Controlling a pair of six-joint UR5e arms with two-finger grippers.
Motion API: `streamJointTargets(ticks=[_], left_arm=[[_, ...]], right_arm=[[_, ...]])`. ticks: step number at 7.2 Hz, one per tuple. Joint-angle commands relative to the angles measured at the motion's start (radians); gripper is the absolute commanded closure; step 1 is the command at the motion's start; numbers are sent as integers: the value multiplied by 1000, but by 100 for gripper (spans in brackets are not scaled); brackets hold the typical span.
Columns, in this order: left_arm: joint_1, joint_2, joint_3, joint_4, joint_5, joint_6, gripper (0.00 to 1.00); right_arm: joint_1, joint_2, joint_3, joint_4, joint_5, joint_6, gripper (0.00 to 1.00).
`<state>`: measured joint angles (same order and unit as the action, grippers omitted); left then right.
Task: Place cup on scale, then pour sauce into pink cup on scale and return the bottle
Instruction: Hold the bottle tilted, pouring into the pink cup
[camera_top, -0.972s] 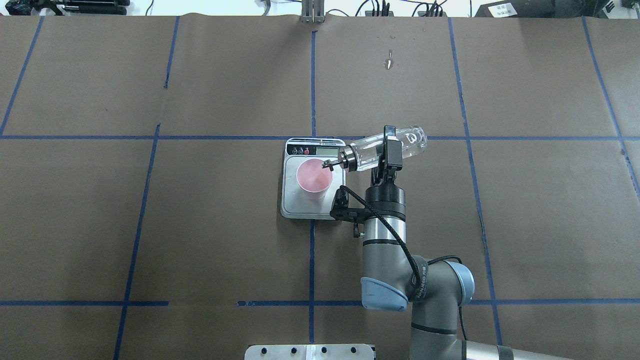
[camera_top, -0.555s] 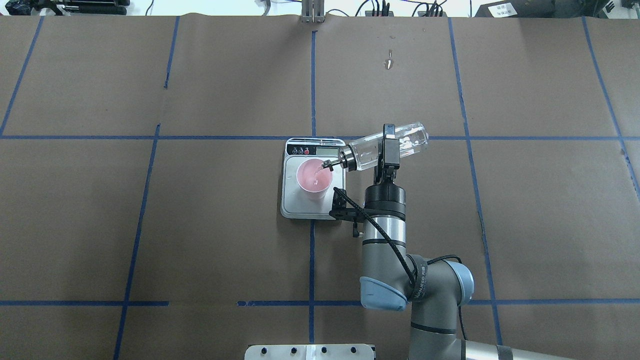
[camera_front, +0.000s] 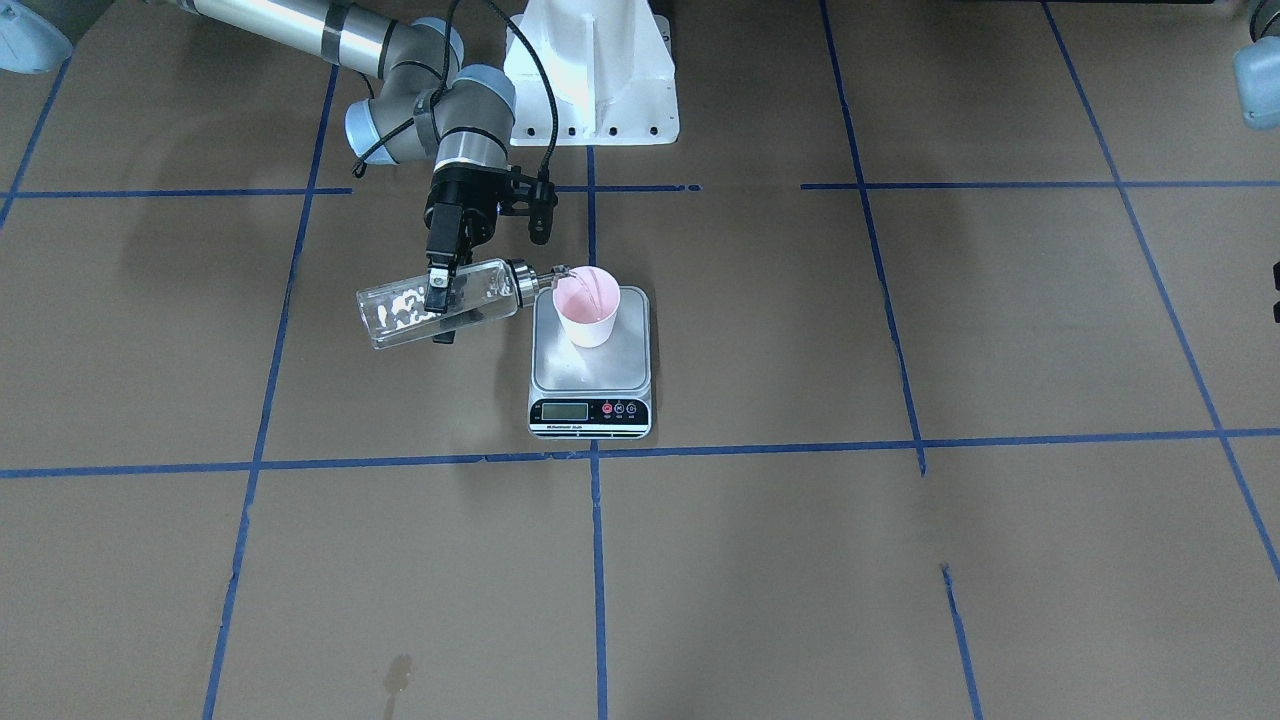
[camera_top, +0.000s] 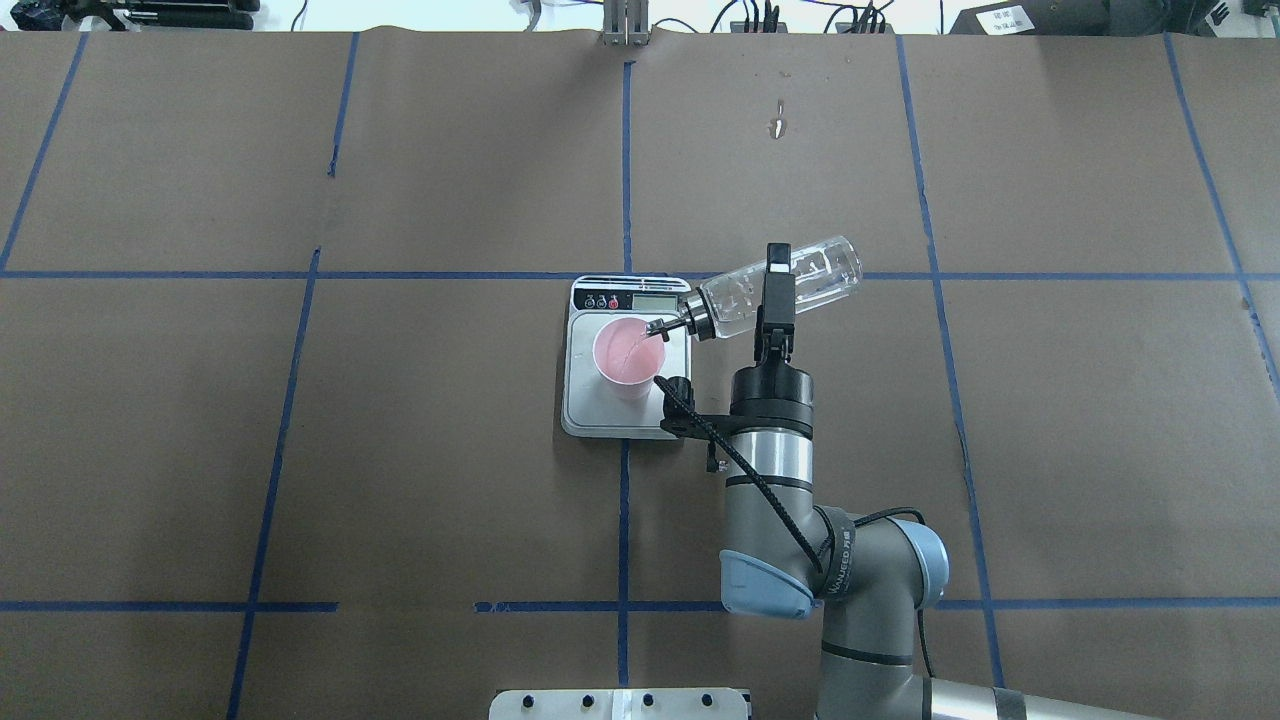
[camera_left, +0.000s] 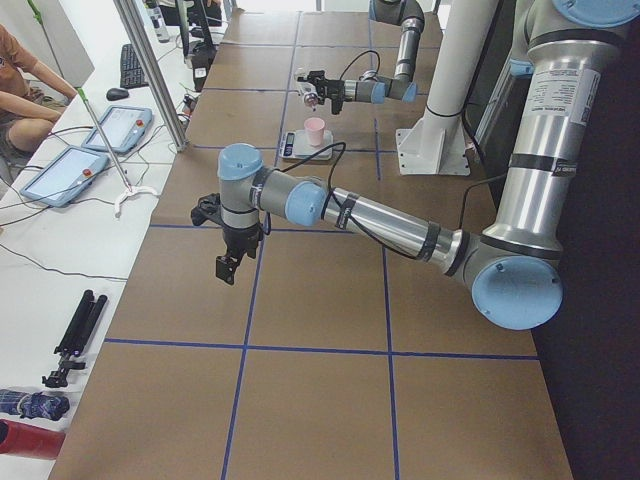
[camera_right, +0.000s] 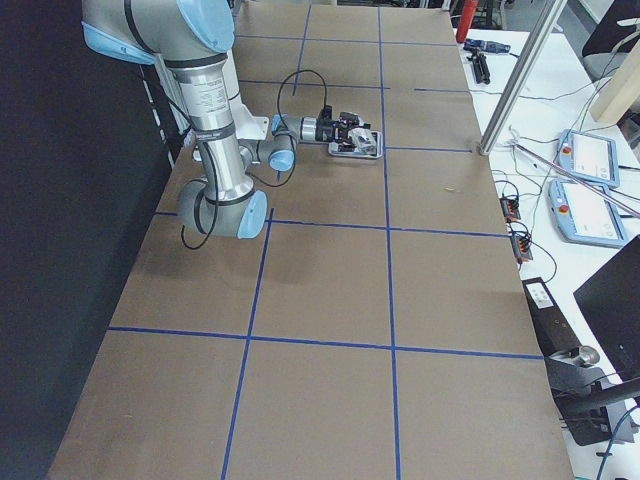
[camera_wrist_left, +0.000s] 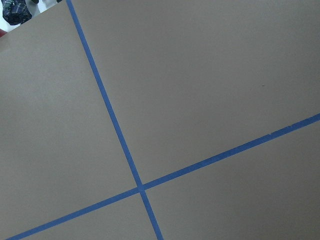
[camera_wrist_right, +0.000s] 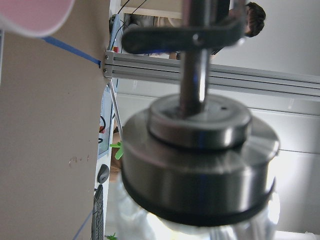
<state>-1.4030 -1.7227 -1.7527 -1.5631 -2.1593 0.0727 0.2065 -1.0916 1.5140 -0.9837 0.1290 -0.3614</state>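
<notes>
The pale pink cup (camera_top: 628, 352) stands upright on the steel scale (camera_top: 600, 415), away from its display end; it also shows in the front view (camera_front: 588, 312). My right gripper (camera_top: 777, 280) is shut on the clear glass bottle (camera_top: 825, 270) at mid body. The bottle is tilted, its metal spout (camera_top: 660, 326) over the cup's rim. A thin stream of clear sauce (camera_front: 592, 290) runs into the cup. The bottle's collar (camera_wrist_right: 200, 165) fills the right wrist view. My left gripper (camera_left: 228, 268) hangs over bare table far from the scale; it is open.
The white robot pedestal (camera_front: 590, 70) stands behind the scale. A small stain (camera_top: 778, 125) marks the paper beyond it. An operators' bench with tablets (camera_left: 105, 130) and an aluminium post (camera_left: 150, 70) lines the far table edge.
The right wrist has rolled further and the bottle's base has risen, steepening the tilt. Sauce has begun to run from the spout into the cup.
</notes>
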Motion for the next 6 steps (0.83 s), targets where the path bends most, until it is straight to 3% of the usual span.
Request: streamJointTargets(ticks=[1,6], left_arm=[[-1,0,-1,0,-1,-1,0],[-4,2,-11,0,-1,1,0]], right_arm=[[1,-1,0,0,-2,-4,100],[4,-1,0,5,0,-4,100]])
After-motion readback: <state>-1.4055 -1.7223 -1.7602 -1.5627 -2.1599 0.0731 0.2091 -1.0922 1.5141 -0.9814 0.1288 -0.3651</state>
